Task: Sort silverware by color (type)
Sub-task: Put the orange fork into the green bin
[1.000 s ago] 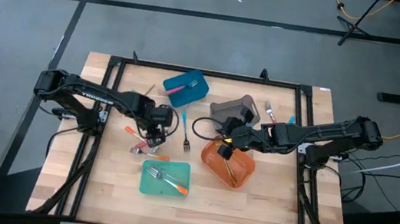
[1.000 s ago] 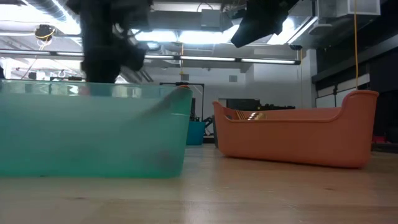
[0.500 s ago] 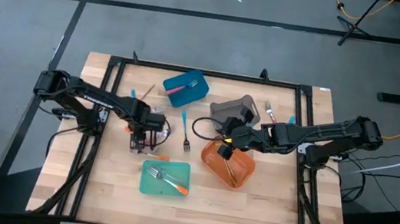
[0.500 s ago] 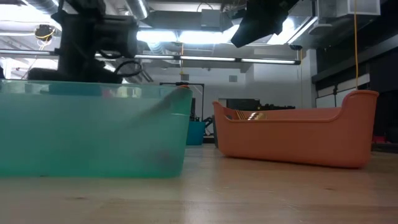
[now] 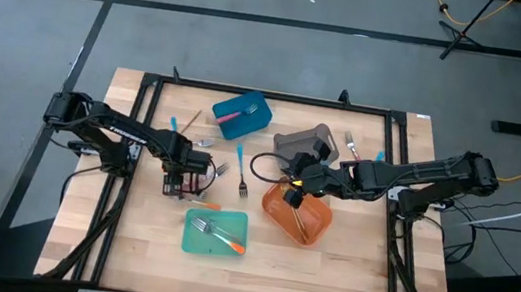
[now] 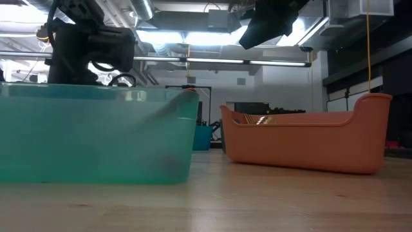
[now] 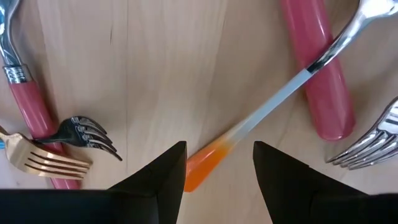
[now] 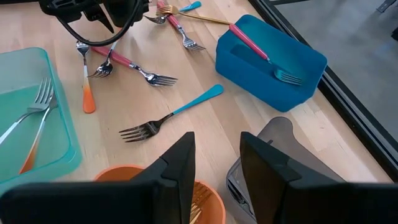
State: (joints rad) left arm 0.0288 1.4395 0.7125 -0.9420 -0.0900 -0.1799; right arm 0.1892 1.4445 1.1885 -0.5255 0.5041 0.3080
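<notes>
Table: light wood top [image 5: 344, 278] inside a black frame, grey floor around it; low view looks into a workshop with ceiling lights.
Left gripper [image 5: 176, 177]: low over the loose cutlery at table centre-left; fingers [image 7: 158, 177] spread apart, holding nothing, either side of the orange handle end.
Orange-handled utensil [image 7: 249, 127]: flat on the wood, clear-to-orange handle, its tip between the left fingers, not touched.
Pink-handled pieces [image 7: 317, 74]: two seen in the left wrist view, one crossing under the orange one, one beside a gold fork [image 7: 43, 160] and a dark fork head.
Right gripper [image 5: 293, 193]: above the rim of the orange bin [image 5: 303, 219]; fingers [image 8: 177, 171] part-way apart, nothing seen between them.
Orange bin contents: gold cutlery inside.
Teal bin [image 5: 216, 233]: near front edge, holds forks, one orange-handled.
Blue bin [image 5: 242, 115]: at the back, holds one pink-handled fork [image 8: 264, 59].
Grey bin [image 5: 303, 142]: just behind the orange bin.
Blue-handled fork [image 5: 241, 169]: alone on the wood between the blue and orange bins.
</notes>
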